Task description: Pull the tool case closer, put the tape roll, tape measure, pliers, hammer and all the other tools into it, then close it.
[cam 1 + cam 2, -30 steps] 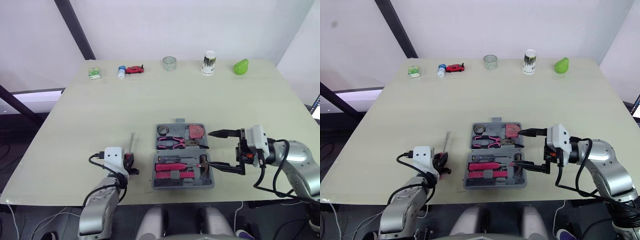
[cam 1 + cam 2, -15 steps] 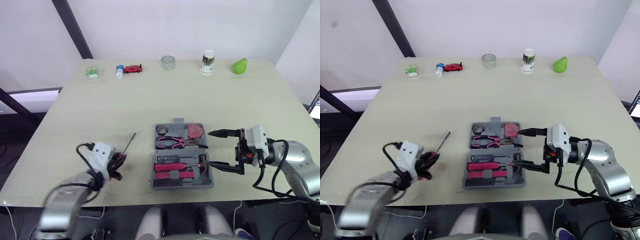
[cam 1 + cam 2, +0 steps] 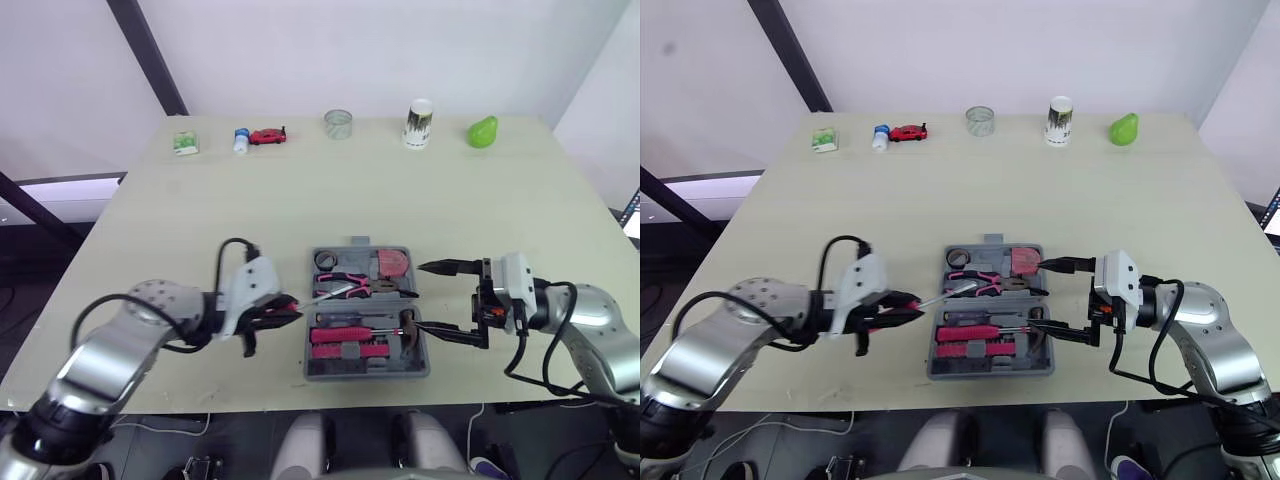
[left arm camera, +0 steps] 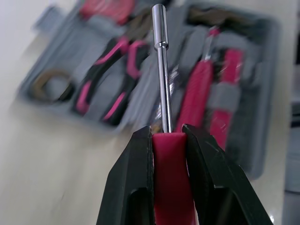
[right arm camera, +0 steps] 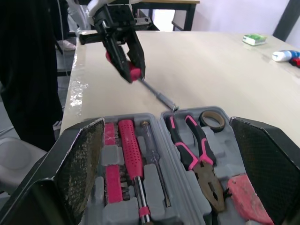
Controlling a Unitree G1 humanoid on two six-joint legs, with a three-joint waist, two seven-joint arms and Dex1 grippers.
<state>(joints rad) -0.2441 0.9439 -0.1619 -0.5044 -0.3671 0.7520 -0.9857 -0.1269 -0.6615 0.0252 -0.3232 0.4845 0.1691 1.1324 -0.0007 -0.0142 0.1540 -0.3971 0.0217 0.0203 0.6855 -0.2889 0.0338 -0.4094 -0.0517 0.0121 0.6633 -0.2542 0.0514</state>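
- Left hand [image 3: 290, 308] is clenched on the driver [image 4: 161, 70] by its pink handle, shaft aimed at the open case [image 3: 365, 371], probably lining up a slot.
- The case sits near the surface's [image 3: 300, 190] front edge, between both hands, with pliers [image 3: 345, 288] and tape roll [image 3: 326, 260] seated inside.
- Right hand [image 3: 416, 297] is spread wide at the case's right side, empty, likely there to brace it.
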